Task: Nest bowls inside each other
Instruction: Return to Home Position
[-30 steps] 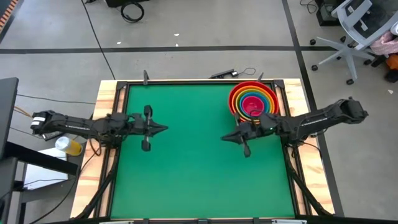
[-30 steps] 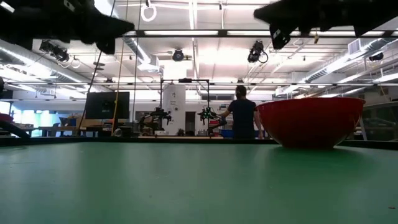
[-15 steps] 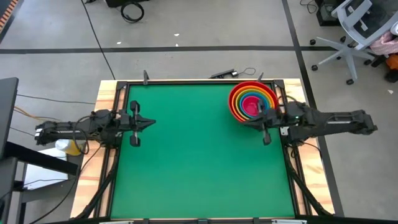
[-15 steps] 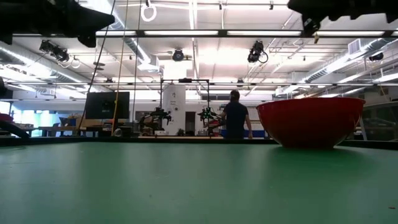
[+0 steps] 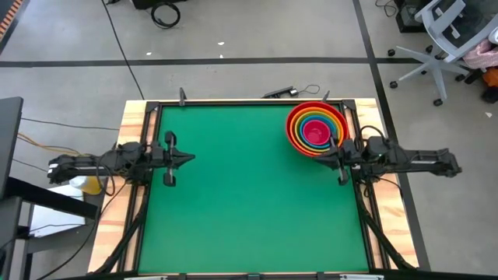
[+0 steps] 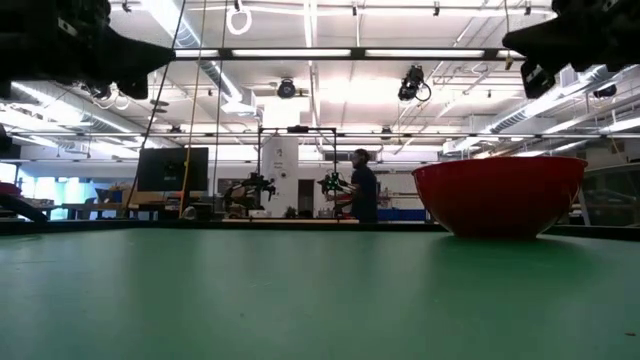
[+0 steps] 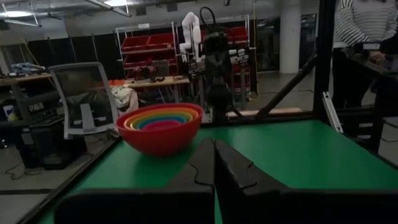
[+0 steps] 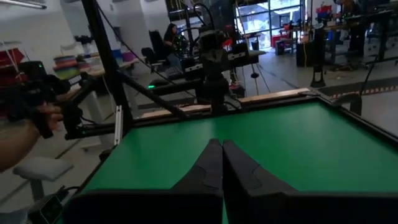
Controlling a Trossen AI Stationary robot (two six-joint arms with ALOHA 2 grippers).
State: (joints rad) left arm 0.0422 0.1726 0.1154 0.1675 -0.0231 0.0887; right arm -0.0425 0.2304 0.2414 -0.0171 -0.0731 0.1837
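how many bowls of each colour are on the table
red bowl: 1
orange bowl: 1
yellow-green bowl: 1
light blue bowl: 1
pink bowl: 1
total: 5, all nested in one stack

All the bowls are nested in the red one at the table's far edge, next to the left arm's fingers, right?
No. The nested bowls sit in the red bowl at the far edge, but next to the right gripper, not the left gripper, as the high view shows.

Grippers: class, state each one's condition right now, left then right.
Left gripper: shut, holding nothing.
Right gripper: shut, holding nothing.
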